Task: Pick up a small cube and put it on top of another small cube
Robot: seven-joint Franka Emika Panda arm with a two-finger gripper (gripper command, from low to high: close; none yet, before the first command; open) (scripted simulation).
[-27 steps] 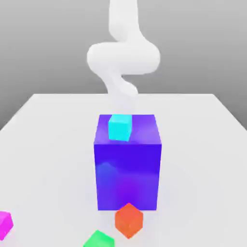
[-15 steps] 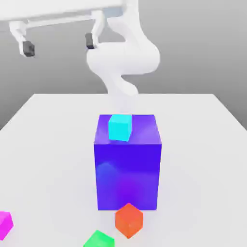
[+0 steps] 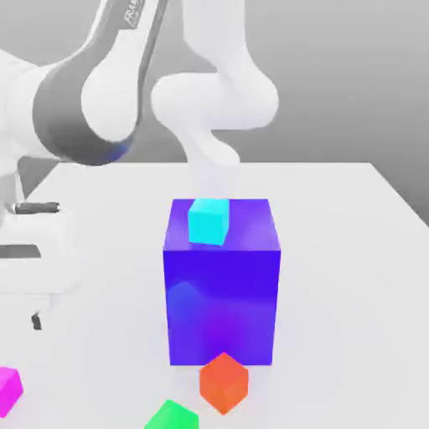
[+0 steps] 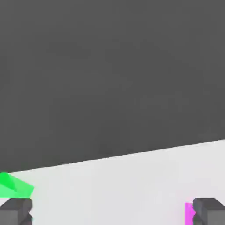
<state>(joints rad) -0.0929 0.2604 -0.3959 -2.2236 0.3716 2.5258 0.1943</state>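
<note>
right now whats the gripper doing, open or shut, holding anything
Gripper: open, jaws wide apart, holding nothing; the small cube lies on the table.

Bright, even light — soft shadows, glossy sheen, mildly blurred renders

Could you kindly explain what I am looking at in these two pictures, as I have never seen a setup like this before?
These are simulator renders of one white robot arm working over a white table. The exterior view comes from a camera off the arm. The hand view comes from a camera on the arm's hand, looking past its two dark fingertips, which form the claw. The claw is open and holds nothing. On the table stands a big blue-purple block with a cyan cube on top. In front of it lie an orange-red cube and a green cube, and at the exterior view's left edge a small magenta-pink cube. The arm leans in above that side.
</note>
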